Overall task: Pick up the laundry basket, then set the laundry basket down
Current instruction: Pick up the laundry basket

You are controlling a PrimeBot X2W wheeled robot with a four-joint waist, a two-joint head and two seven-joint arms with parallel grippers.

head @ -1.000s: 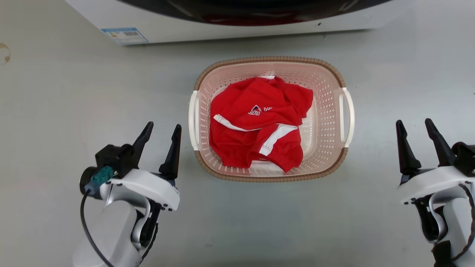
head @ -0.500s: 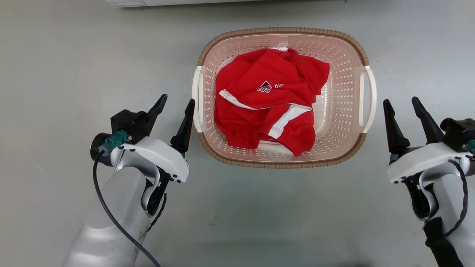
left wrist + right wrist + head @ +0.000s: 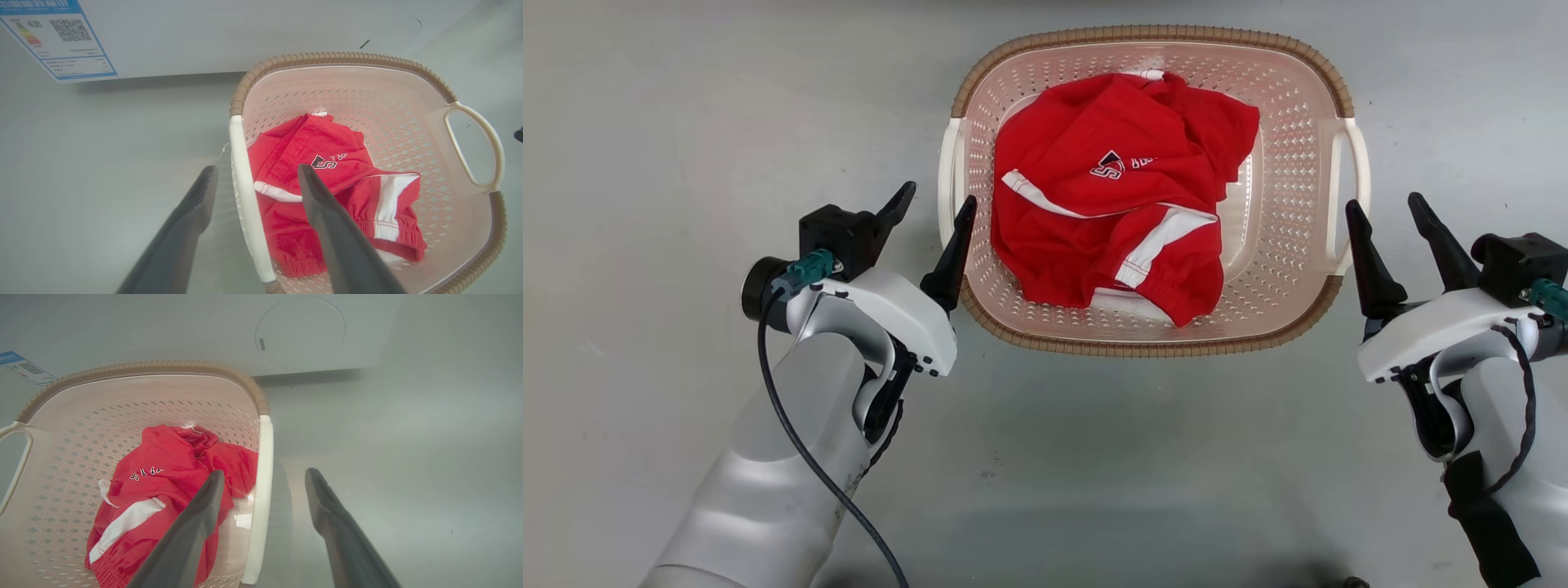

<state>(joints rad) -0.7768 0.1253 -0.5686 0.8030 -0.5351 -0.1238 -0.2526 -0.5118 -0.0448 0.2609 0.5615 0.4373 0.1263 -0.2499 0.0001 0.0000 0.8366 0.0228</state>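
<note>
The laundry basket (image 3: 1152, 34), pale pink with a brown woven rim, sits on the grey floor holding a red garment (image 3: 1119, 188). My left gripper (image 3: 938, 200) is open at the basket's white left handle (image 3: 947, 171). In the left wrist view the fingers (image 3: 196, 212) straddle that handle (image 3: 241, 171), one outside the basket (image 3: 339, 57) and one over the garment (image 3: 327, 179). My right gripper (image 3: 1383, 202) is open beside the right handle (image 3: 1361, 159). Its fingers (image 3: 327, 514) likewise straddle the handle (image 3: 263, 449), apart from it.
A white washer (image 3: 245, 32) stands just beyond the basket, with a blue-edged energy label (image 3: 53, 36) and a round cover (image 3: 300, 332) on its lower panel. Bare grey floor (image 3: 686, 122) surrounds the basket on all sides.
The head camera has tipped down, so the washer has left its view. Both open grippers have moved forward and inward, from beside the basket to straddling its two handles.
</note>
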